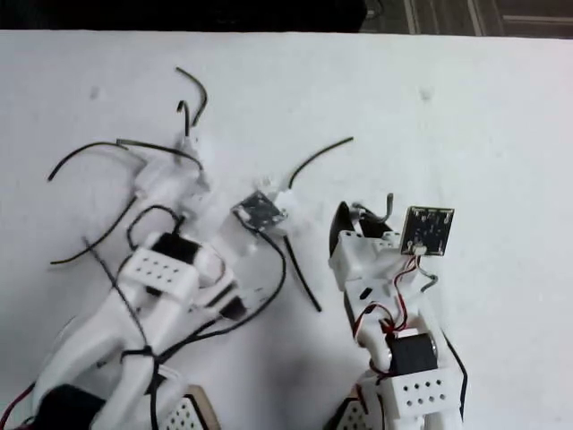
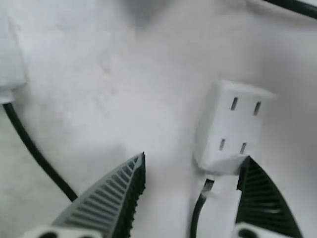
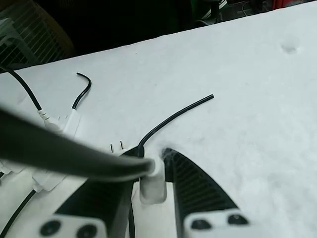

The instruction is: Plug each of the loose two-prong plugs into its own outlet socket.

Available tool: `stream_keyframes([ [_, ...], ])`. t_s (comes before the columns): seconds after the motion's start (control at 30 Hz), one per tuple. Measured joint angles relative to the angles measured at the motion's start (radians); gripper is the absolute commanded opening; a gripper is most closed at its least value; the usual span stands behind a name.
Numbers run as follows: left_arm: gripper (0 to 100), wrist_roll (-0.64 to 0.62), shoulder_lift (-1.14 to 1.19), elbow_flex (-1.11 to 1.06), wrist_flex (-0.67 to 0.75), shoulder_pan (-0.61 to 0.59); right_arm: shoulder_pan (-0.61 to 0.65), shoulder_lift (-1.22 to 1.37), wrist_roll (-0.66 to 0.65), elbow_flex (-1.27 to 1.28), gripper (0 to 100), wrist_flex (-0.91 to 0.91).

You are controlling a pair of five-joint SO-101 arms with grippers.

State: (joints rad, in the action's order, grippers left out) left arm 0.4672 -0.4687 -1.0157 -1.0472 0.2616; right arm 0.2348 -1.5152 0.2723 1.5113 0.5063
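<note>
My left gripper [image 2: 194,158] is open just above the table. A white outlet block [image 2: 230,124] with two pairs of slots lies beside one of its fingertips [image 2: 250,171], and a black cord leaves the block's near end. My right gripper [image 3: 152,159] is shut on a white plug [image 3: 151,184] whose thick black cord [image 3: 59,148] runs out to one side. Just beyond it lies a second plug, its two prongs [image 3: 116,147] showing and its thin cord [image 3: 178,115] trailing across the table. From above, the right gripper [image 1: 343,226] sits close to that plug [image 1: 291,199].
More white plug pieces [image 1: 166,179] with curling black cords [image 1: 89,152] lie in front of the left arm [image 1: 161,269]. Another white piece [image 2: 10,64] with a cord sits at the left wrist view's edge. The white table [image 1: 483,125] is bare at the right and far side.
</note>
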Motion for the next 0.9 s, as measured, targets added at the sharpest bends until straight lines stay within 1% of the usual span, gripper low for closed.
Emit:
stream_keyframes([
  [0.1,30,-0.021,0.060,0.026,0.011,0.055,0.000,0.000,0.000,0.000,1.7,0.000],
  [0.17,30,-0.026,0.094,0.044,0.014,0.060,0.000,0.000,0.000,0.000,1.7,0.000],
  [0.33,22,-0.026,0.146,0.060,0.021,0.071,0.000,0.000,0.000,0.000,1.7,0.000],
  [0.43,19,-0.026,0.146,0.061,0.031,0.071,0.000,0.000,0.000,0.000,1.7,0.000],
  [0.63,20,-0.026,0.146,0.064,0.054,0.046,0.000,0.000,0.000,0.000,1.7,0.000],
  [0.73,24,-0.026,0.146,0.103,0.049,0.017,0.000,0.000,0.000,0.000,1.7,0.000],
  [0.9,26,-0.026,0.146,0.193,-0.035,-0.015,0.000,0.000,0.000,0.000,1.7,0.000],
])
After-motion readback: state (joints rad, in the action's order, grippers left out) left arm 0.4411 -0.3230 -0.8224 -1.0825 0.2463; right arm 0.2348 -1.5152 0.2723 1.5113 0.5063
